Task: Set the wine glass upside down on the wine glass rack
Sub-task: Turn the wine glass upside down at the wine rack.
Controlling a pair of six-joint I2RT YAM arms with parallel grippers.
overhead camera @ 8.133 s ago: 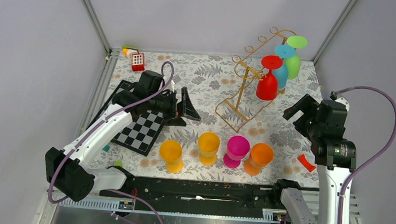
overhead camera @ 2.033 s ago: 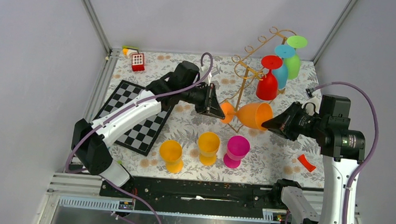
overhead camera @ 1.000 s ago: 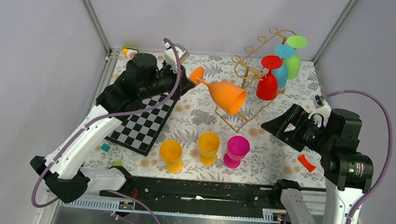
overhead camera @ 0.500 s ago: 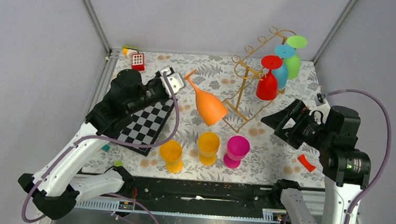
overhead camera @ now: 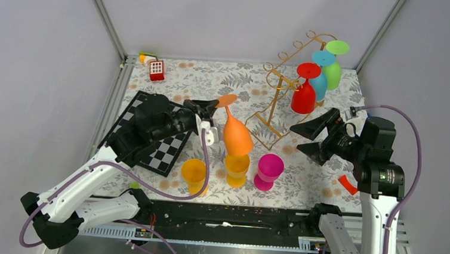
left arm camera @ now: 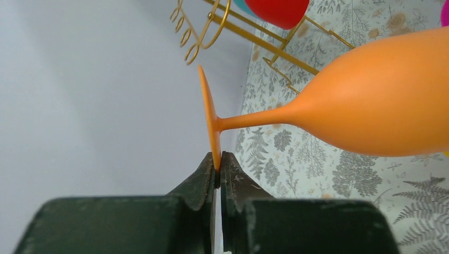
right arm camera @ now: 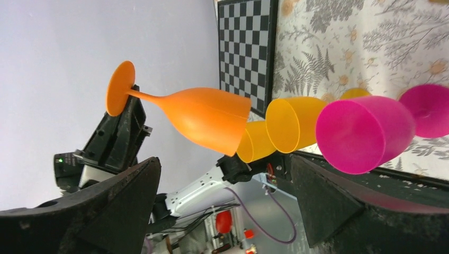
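**Orange wine glass held upside down, left of the rack**

At the centre of the top view, the left hand (left arm camera: 217, 168) is closed on the edge of the orange wine glass's (overhead camera: 237, 138) foot. The glass is held off the desk (overhead camera: 318, 169), foot up and bowl down, with its rim near the yellow glass (overhead camera: 236, 168) below it. The gold wine glass rack (overhead camera: 271, 109) stands apart to the upper right. Red (overhead camera: 303, 96), blue (overhead camera: 320, 81) and green (overhead camera: 333, 72) glasses hang upside down from it. At the right of the frame, the right hand (overhead camera: 305, 137) is spread wide and holds nothing. A magenta glass (overhead camera: 269, 169) stands at lower centre.
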